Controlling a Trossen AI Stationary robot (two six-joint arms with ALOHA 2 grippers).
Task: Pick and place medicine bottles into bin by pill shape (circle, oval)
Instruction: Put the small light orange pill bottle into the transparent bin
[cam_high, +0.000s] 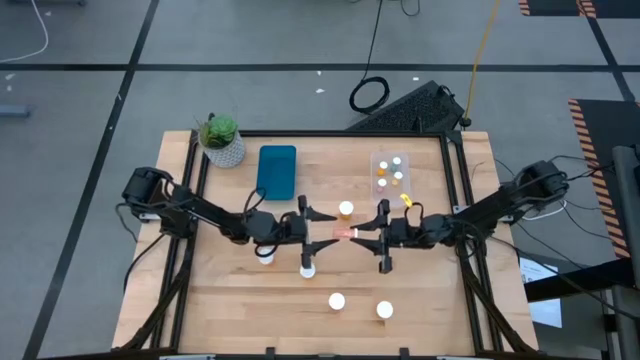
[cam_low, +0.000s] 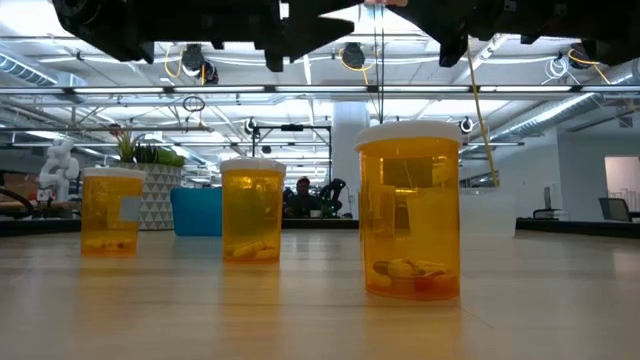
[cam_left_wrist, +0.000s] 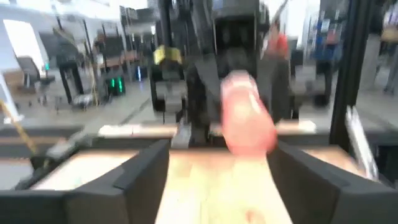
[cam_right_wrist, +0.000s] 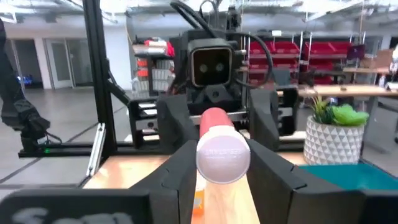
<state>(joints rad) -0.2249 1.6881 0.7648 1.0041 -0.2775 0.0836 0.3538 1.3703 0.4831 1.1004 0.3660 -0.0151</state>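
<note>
A handover is in hand: the right pincer (cam_high: 381, 236) is clamped on a slim pink bottle (cam_high: 345, 233), held level above the mid-surface (cam_high: 420, 300). The left pincer (cam_high: 305, 238) stands apart around its far end. Next, the right must carry the bottle away.

Two black arms, each built from slim jointed links that start at a bulky rounded base joint at the table's outer edge. Black cables loop along both arms and bunch near the bases. The left gripper (cam_high: 318, 229) and right gripper (cam_high: 367, 231) each carry two flat, tapering black fingers (cam_right_wrist: 177, 174) on a crossbar. The left arm's wrist (cam_right_wrist: 214, 68) has a boxy black camera housing with two round lenses, with thick black cables arching over it.
</note>
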